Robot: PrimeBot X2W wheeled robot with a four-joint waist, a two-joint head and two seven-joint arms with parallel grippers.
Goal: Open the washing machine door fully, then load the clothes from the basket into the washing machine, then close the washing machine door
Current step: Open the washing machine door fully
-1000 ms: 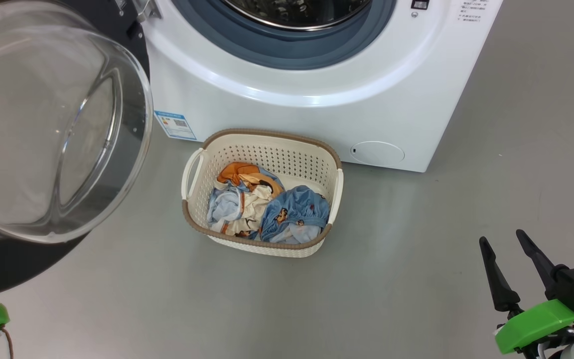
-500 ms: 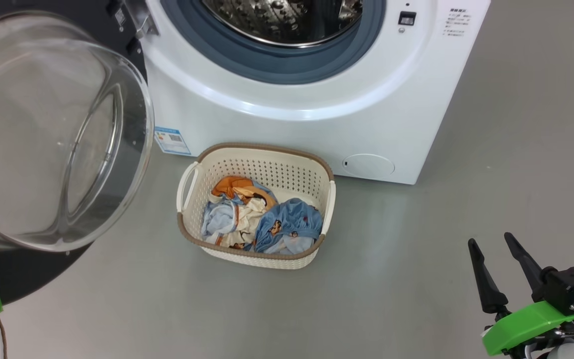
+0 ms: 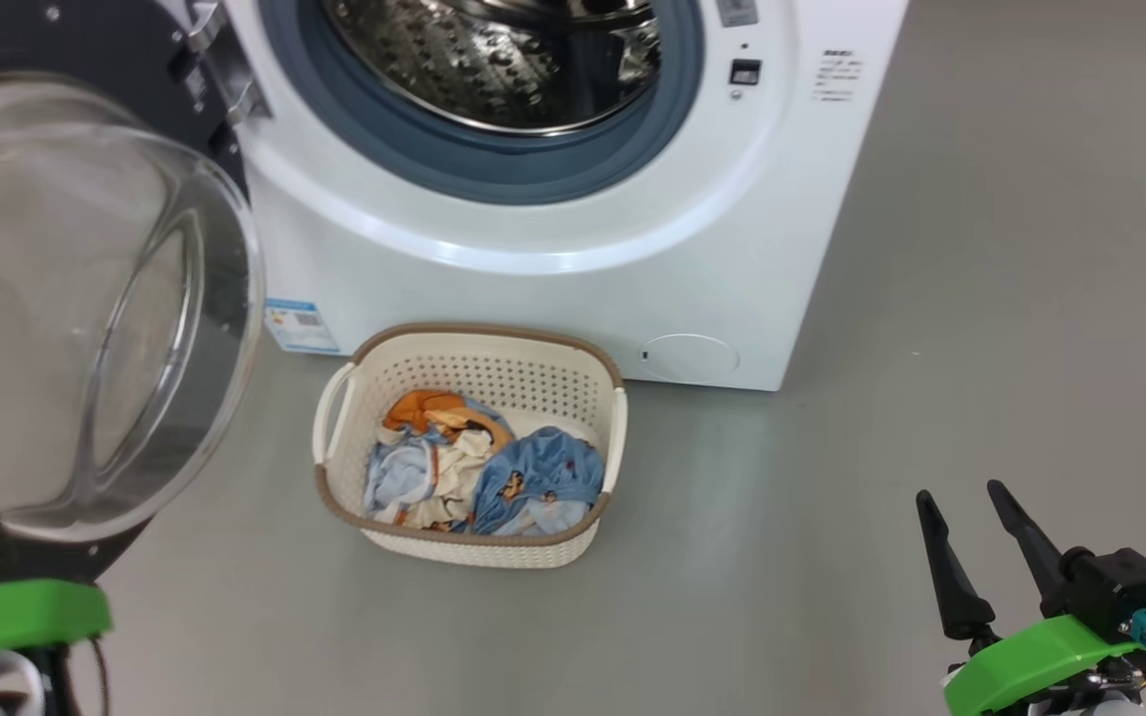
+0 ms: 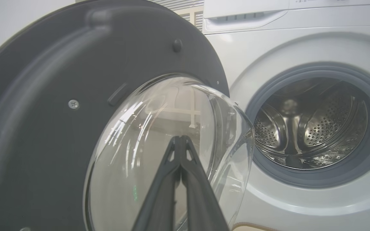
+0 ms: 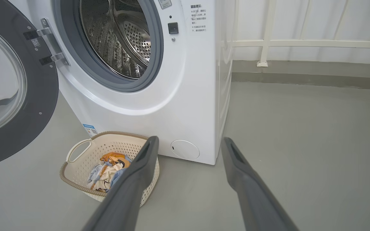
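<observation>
You have the washing machine door (image 3: 95, 318) swung wide at the left of the washing machine (image 3: 553, 288). Its dark grey inner face is turned toward you, and the clear glass bowl bulges out from its middle. The steel drum (image 3: 503, 60) stands open inside its blue-grey rubber ring (image 3: 493, 174). The basket (image 3: 478, 330), cream with a brown rim, sits on the grey floor (image 3: 782, 557) just before the machine's front. The clothes (image 3: 493, 477) lie bundled in it: light blue with small bear prints, cream and orange. Your left gripper (image 4: 181, 141) has its fingers pressed together in front of the glass bowl; whether they touch it you cannot tell. Your right gripper (image 3: 958, 492) hangs low at the right, fingers spread and holding nothing. Since a second ago the head camera has tilted up, so more of the drum shows. Door, basket and clothes lie as before, and more of the left arm shows in that view.
</observation>
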